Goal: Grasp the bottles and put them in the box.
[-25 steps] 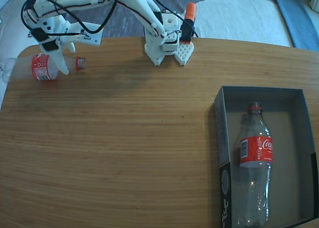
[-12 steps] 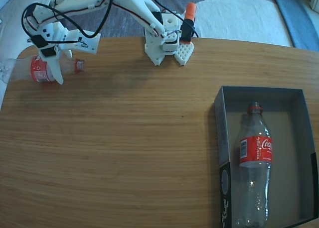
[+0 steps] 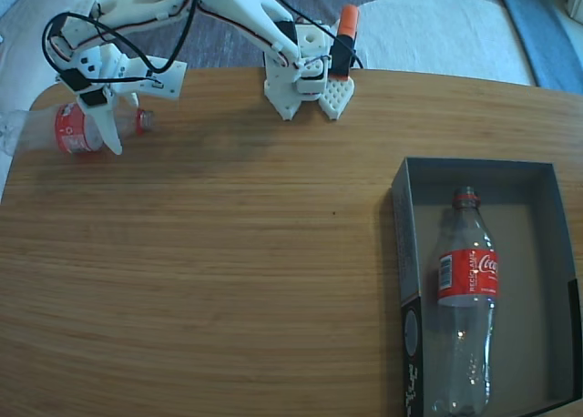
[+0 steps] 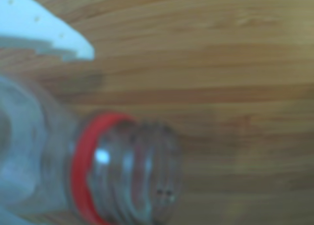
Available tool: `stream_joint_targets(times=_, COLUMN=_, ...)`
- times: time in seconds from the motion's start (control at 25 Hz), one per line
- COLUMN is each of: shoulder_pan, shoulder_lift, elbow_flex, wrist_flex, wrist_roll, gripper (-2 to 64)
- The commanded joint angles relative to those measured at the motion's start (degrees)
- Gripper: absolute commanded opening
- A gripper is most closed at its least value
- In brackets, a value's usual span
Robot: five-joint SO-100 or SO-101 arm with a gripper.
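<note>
One bottle (image 3: 71, 127) lies on its side at the table's far left corner in the fixed view, neck pointing right. My gripper (image 3: 117, 124) is down over its shoulder, open, with one finger (image 3: 113, 140) in front of it and the other behind. In the wrist view the red neck ring and the capless bottle mouth (image 4: 147, 176) fill the lower left. A white finger (image 4: 44, 33) sits above the bottle with a gap between them. A second bottle (image 3: 466, 289) lies inside the box (image 3: 406, 253) at the right, neck towards the far side.
The arm's white base (image 3: 301, 76), with an orange part, stands at the table's far edge in the middle. Bare wooden tabletop (image 3: 255, 253) stretches between the left corner and the box. The bottle at the left lies close to the table's rounded corner.
My gripper has dropped lower and shifted slightly towards the near side over the left bottle. That bottle has been nudged a little towards the near side. The box and its bottle have not moved.
</note>
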Motion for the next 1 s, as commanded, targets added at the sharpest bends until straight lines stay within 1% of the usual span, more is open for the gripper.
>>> stream_joint_targets(times=0.0, shoulder_pan=0.09, shoulder_lift=1.14, elbow_flex=-2.2, wrist_flex=-0.18, wrist_roll=-0.18, gripper=45.8)
stream_joint_targets(times=0.04, shoulder_pan=0.09, shoulder_lift=1.14, elbow_flex=-2.11, wrist_flex=-0.18, wrist_roll=-0.18, gripper=44.3)
stream_joint_targets(times=0.24, shoulder_pan=0.0, shoulder_lift=1.14, elbow_flex=-2.02, wrist_flex=-0.18, wrist_roll=-0.18, gripper=29.8)
stream_joint_targets(times=0.48, shoulder_pan=0.0, shoulder_lift=1.23, elbow_flex=-2.29, wrist_flex=-0.18, wrist_roll=-0.18, gripper=18.8)
stream_joint_targets(times=0.68, shoulder_pan=-0.26, shoulder_lift=1.76, elbow_flex=-2.2, wrist_flex=0.0, wrist_roll=-0.26, gripper=10.2)
stream_joint_targets(times=0.72, shoulder_pan=-0.26, shoulder_lift=1.76, elbow_flex=-2.2, wrist_flex=0.0, wrist_roll=-0.26, gripper=8.9)
stream_joint_targets(times=0.88, shoulder_pan=-0.44, shoulder_lift=1.93, elbow_flex=-2.11, wrist_flex=0.35, wrist_roll=-0.26, gripper=7.5)
stream_joint_targets(times=0.96, shoulder_pan=-0.7, shoulder_lift=2.02, elbow_flex=-2.72, wrist_flex=0.18, wrist_roll=-0.26, gripper=3.1)
